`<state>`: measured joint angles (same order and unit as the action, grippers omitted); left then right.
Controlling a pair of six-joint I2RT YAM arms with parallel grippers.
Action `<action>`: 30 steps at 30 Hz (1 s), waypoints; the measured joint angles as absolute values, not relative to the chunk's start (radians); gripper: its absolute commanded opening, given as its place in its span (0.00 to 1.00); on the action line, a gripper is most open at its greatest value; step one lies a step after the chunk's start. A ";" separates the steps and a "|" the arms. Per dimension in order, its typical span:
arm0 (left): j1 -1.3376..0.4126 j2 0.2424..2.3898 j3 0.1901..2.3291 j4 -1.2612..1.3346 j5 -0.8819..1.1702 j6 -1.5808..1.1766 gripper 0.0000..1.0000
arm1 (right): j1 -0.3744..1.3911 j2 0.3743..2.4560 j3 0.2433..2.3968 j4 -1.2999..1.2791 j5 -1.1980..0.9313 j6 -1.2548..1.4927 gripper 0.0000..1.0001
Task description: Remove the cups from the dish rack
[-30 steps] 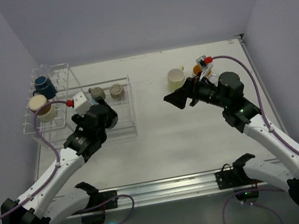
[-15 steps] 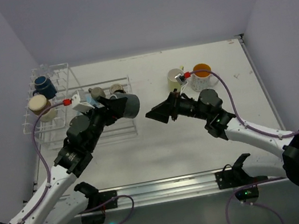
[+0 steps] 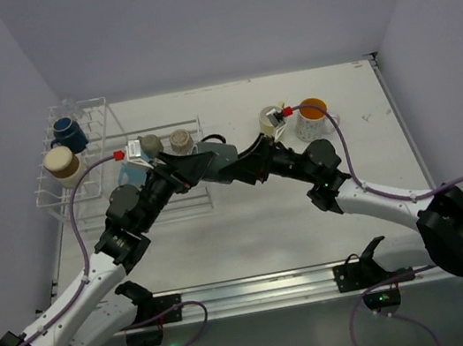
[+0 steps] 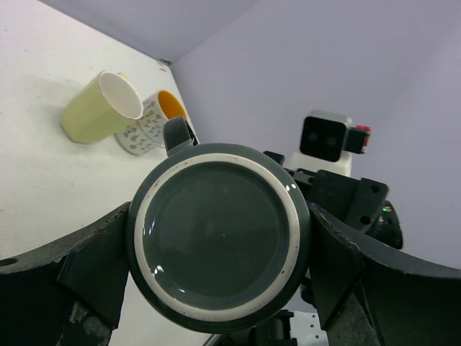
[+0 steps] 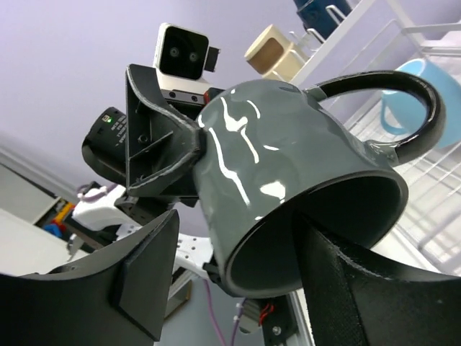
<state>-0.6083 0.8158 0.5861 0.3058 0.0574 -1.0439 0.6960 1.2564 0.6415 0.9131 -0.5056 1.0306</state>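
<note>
**Entry: one mug, in mid-air hand-over between the arms**

Nearest, we recorded the left gripper [image 4: 220, 252] clamped on the base of a dark grey-green glazed mug [image 5: 288, 166]. The mug was held on its side in the air above the white table [image 3: 270, 238], with its mouth turned to the other arm.

Next, the right gripper [image 5: 245, 288] stood partly open astride the mug's rim, one finger in the mouth and one outside the wall. Whether it was pinching yet we could not tell.

Step in hand, by our judgement: passing the mug from left to right. To do it well, we held that:
- the right fingers should seat firmly on the wall, away from the handle, before the left lets go;
- the left should then open wide and back straight off the base, so the mug is neither dragged nor tipped.

Behind:
- white thin-wire dish rack [image 3: 201, 203];
- two small grey-brown cups [image 3: 151, 143] in its low basket;
- a light blue cup [image 5: 445, 90], section uncertain.

Beyond, on the table:
- pale yellow-green cup [image 4: 90, 112];
- just beside it, a white cup with an orange inside [image 4: 148, 126].

Farthest, on the taller pronged part:
- navy cup [image 3: 68, 130];
- cream cup [image 3: 61, 163].
</note>
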 measured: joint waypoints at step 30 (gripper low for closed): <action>-0.629 0.545 0.746 -0.262 -0.168 -0.550 1.00 | 0.469 1.000 0.852 -0.167 -0.179 0.616 0.00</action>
<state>-0.6289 0.5453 0.7464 -0.2615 -0.1677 -0.5503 0.4694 0.9997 0.8520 -0.1665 -0.1787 0.6159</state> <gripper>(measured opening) 0.998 0.154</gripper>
